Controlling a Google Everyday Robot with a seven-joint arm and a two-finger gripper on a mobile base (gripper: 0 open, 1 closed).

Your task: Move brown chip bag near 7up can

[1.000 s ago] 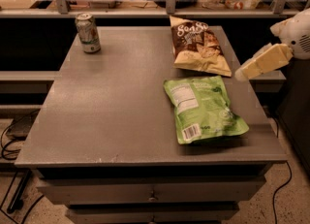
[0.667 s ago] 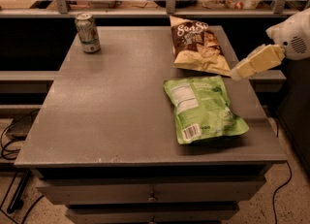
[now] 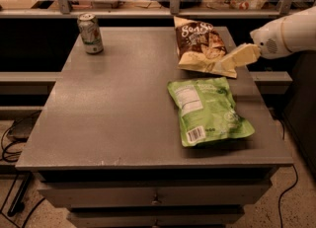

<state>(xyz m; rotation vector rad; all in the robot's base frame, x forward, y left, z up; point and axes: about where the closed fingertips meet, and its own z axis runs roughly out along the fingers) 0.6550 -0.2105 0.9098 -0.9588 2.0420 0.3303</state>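
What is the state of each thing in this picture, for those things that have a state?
7up can: upright, on the far left corner of the table.
brown chip bag: lying on the far right side, far from the can.
green bag: lying flat, label up, on the near right side.
gripper: low, at the brown bag's near right corner; contact unclear.
drawer: closed.

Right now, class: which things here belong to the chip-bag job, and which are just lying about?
Belong: brown chip bag, back right; 7up can, back left; gripper, at the bag's near right corner.
Lying about: green bag, front right of the table.
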